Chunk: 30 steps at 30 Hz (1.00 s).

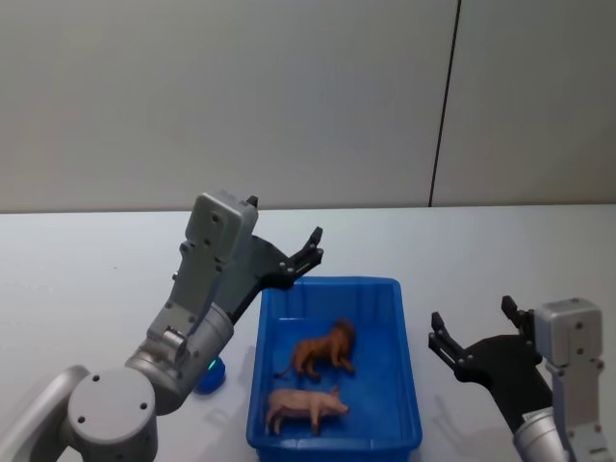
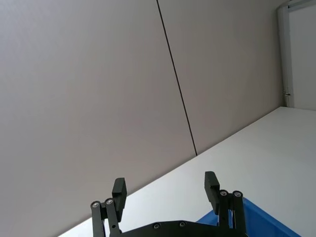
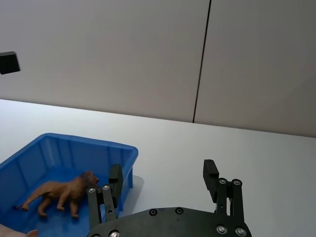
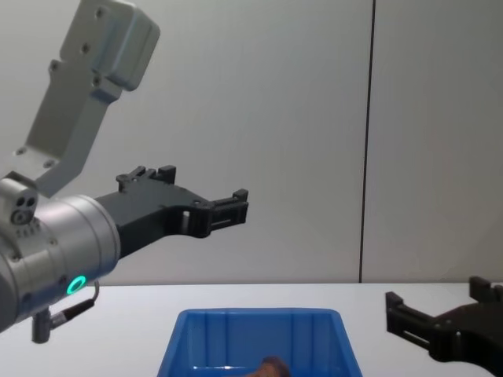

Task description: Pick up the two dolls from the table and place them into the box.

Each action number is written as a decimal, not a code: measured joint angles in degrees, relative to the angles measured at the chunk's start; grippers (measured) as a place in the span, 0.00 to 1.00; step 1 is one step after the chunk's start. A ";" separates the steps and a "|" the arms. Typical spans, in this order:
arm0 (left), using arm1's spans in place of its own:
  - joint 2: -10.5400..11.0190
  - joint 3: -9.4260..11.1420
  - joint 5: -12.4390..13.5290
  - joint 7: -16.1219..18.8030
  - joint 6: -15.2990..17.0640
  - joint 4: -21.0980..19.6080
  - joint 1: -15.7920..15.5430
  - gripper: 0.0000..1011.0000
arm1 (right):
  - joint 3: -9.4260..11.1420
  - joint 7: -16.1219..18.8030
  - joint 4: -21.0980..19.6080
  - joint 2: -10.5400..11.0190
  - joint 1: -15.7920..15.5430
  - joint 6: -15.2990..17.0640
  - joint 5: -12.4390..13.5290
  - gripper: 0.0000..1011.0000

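Nearest us, the pale pink doll [image 1: 306, 407] lay on the floor of the blue box [image 1: 332, 284], close to its near wall. The reddish-brown doll [image 1: 322, 351] lay just beyond it, apart from it. With both inside, we judged the placing done. To the box's right, the right gripper [image 1: 472, 313] hung low over the table [image 1: 77, 279], its jaws spread wide and empty. Farther off, the left gripper [image 1: 313, 250] was raised well above the table near the box's far left corner, also wide open and holding nothing. Grey wall panels [image 1: 241, 96] closed the scene.

We thought the risk lay in pulling back. Either arm, swung carelessly, could clip the thick rim and shove or tip the box, spilling the dolls.

A small blue thing [image 1: 210, 377] sat beside the box's left wall, mostly hidden under the left arm, and we could not identify it. In the chest view the box's lower part was cut off.
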 joint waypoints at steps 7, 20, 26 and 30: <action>1.44 -0.73 -1.79 1.21 1.53 -1.47 1.54 0.99 | 0.19 -1.02 -0.69 0.37 -0.73 0.06 0.16 0.99; 4.39 -2.27 -5.78 3.04 4.32 -3.45 4.58 0.99 | 0.38 -2.09 -1.45 0.77 -1.46 0.13 0.28 0.99; 5.82 -3.05 -7.93 3.40 5.42 -3.53 6.01 0.99 | 0.43 -2.34 -1.60 0.85 -1.62 0.14 0.32 0.99; 6.69 -3.57 -9.49 3.41 6.14 -2.99 6.99 0.99 | 0.45 -2.43 -1.66 0.88 -1.69 0.13 0.35 0.99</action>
